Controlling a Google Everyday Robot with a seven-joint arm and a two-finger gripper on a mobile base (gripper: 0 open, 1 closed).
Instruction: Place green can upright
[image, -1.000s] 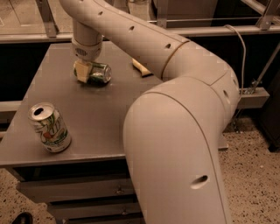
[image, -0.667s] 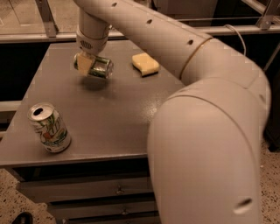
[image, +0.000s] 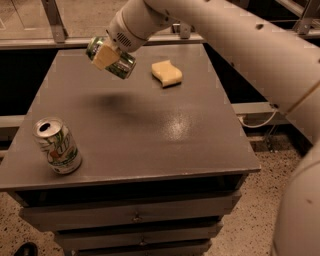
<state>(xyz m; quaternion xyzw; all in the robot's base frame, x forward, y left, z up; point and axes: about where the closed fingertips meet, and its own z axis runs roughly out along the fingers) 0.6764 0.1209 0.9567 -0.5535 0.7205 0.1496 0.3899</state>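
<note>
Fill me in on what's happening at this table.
The robot's gripper holds the green can in the air above the far left part of the grey table. The can is tilted and not touching the tabletop, so it is not yet placed upright. A whitish can stands upright near the front left corner, and a yellow sponge lies on the table to the right of the gripper.
</note>
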